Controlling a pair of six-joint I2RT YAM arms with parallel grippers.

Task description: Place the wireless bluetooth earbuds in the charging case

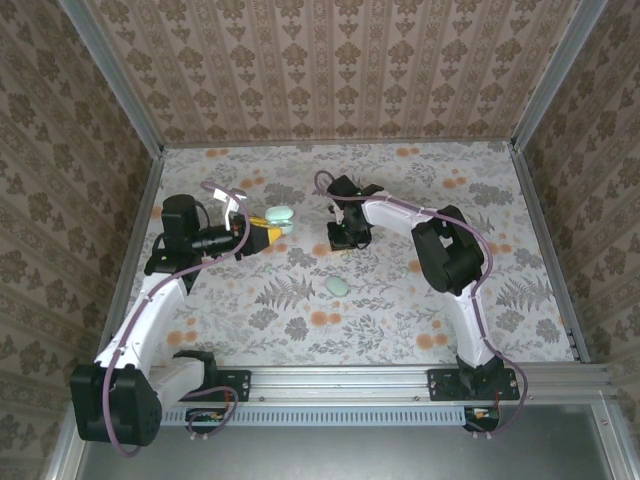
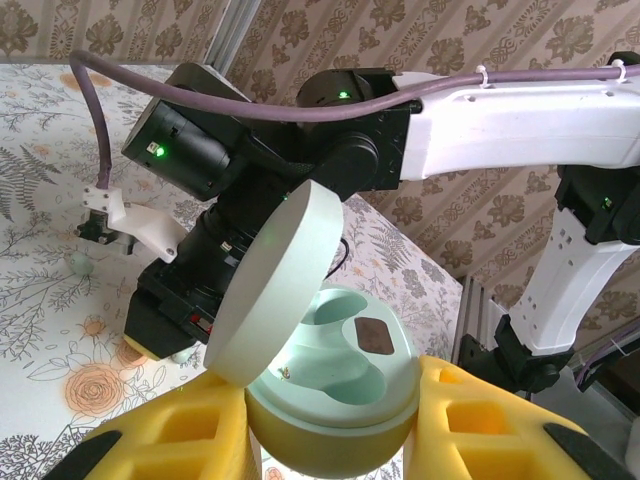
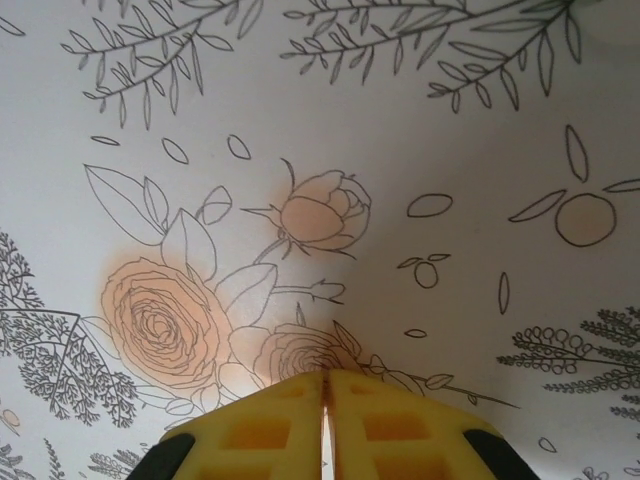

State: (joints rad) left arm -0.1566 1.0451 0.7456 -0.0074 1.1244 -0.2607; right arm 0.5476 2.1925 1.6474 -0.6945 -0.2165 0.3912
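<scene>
My left gripper [image 1: 266,230] is shut on the round mint charging case [image 1: 279,217], held above the table left of centre. In the left wrist view the case [image 2: 335,370] sits between the yellow fingers [image 2: 480,420] with its lid [image 2: 275,280] tilted open, and both earbud wells look empty. A mint oval object about as big as the case lies on the floral tablecloth in the middle. My right gripper [image 1: 343,243] points down at the cloth just behind that object. Its yellow fingertips [image 3: 325,385] are pressed together with nothing visible between them. A pale green printed spot shows on the cloth beyond the right wrist.
Patterned walls with metal corner posts [image 1: 110,90] enclose the table on three sides. The right arm [image 2: 520,115] stretches in from the right. A metal rail [image 1: 400,380] runs along the near edge by the arm bases.
</scene>
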